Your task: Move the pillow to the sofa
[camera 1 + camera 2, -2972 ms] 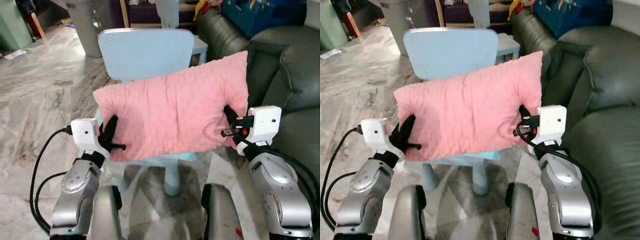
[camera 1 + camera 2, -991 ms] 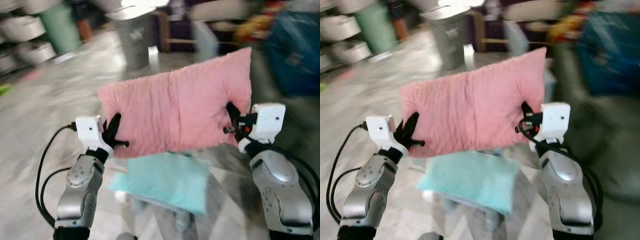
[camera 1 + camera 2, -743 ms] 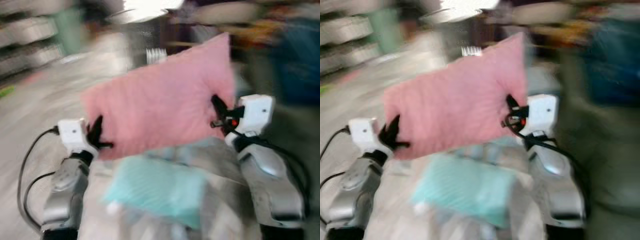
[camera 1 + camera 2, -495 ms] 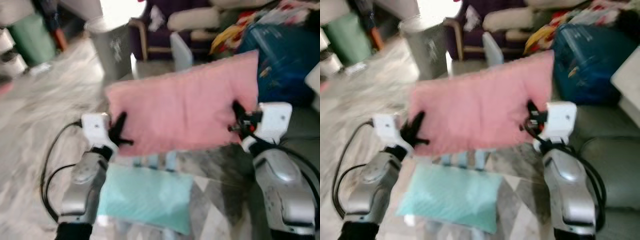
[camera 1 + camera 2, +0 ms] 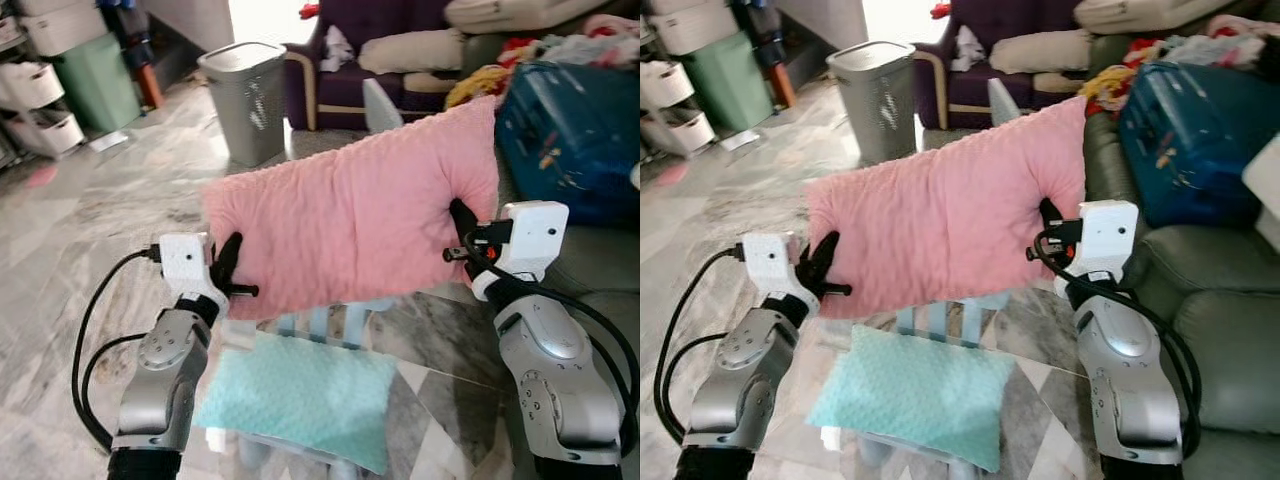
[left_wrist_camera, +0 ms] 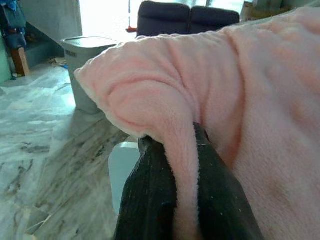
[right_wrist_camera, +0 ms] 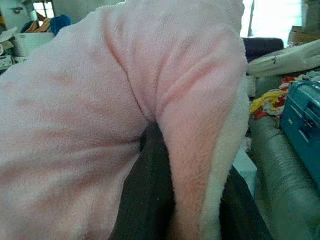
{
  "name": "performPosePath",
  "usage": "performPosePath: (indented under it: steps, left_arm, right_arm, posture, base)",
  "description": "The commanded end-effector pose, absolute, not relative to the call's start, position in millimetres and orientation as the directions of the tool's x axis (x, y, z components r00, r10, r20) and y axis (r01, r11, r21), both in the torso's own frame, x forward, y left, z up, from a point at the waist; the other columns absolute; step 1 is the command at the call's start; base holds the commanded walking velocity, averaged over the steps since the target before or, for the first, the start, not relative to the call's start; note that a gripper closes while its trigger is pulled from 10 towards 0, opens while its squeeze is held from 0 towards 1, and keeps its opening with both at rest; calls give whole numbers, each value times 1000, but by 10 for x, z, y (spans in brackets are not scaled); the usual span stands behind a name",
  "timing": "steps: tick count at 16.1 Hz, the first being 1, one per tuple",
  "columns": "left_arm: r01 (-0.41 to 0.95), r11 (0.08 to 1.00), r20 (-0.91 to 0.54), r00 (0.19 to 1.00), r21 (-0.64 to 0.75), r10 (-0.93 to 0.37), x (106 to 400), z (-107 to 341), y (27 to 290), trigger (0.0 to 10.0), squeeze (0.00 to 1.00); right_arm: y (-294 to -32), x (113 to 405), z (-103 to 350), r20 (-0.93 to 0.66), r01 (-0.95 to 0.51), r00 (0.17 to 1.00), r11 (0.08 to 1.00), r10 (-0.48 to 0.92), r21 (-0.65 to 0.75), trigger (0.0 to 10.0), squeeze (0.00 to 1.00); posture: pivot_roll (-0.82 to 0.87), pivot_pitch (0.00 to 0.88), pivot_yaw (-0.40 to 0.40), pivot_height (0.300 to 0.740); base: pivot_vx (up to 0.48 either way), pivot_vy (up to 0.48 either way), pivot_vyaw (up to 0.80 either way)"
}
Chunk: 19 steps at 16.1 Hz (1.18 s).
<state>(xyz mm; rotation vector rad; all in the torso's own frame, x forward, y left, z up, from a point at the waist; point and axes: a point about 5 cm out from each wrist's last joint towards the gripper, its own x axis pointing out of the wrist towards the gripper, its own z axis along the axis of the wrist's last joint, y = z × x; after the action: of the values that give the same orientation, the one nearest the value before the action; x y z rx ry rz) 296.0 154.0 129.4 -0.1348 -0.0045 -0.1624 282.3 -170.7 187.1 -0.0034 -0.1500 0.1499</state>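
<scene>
The fluffy pink rectangular pillow hangs in the air, long axis running across the robot's front. The left gripper pinches its left edge; the right gripper pinches its right edge, fabric folded between each pair of fingers. The dark green leather sofa lies to the robot's right, nearer the right arm, so the carry must likely swing rightward.

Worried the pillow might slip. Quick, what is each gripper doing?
Left gripper: shut on the pink pillow.
Right gripper: shut on the pink pillow.
</scene>
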Motion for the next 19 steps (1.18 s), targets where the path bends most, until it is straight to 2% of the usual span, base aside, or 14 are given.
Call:
performPosePath:
  steps: [1,3,6,13,18,19]
  left_arm:
    - [135,983,0,991,-124,-136,2973,1295,1590,10000,0]
    - [171,969,8,985,-178,-172,2961,1288,1586,10000,0]
    - [158,969,-9,987,-188,-162,2942,1271,1579,10000,0]
    - [179,954,-41,980,-242,-195,2904,1218,1516,10000,0]
    - [205,954,-31,976,-220,-217,2911,1241,1488,10000,0]
    - [218,950,-28,973,-225,-230,2906,1247,1472,10000,0]
  right_arm:
    - [-1695,2804,1929,173,-152,973,988,150,-4,10000,0]
    - [-1682,2797,1925,171,-157,973,988,156,-6,10000,0]
    - [-1681,2791,1909,155,-160,975,987,157,7,10000,0]
    - [-1683,2759,1884,128,-162,979,987,160,7,10000,0]
    - [-1682,2762,1887,128,-162,979,987,160,7,10000,0]
    - [-1670,2762,1887,131,-167,977,986,166,-2,10000,0]
  posture:
    - [-201,0,48,740]
    - [-204,0,46,740]
    - [-208,0,44,740]
    - [-223,0,45,740]
    - [-222,0,47,740]
    - [-222,0,48,740]
  base:
    - [0,0,0]
    - [0,0,0]
    - [0,0,0]
    - [0,0,-737]
    - [0,0,-764]
    - [0,0,0]
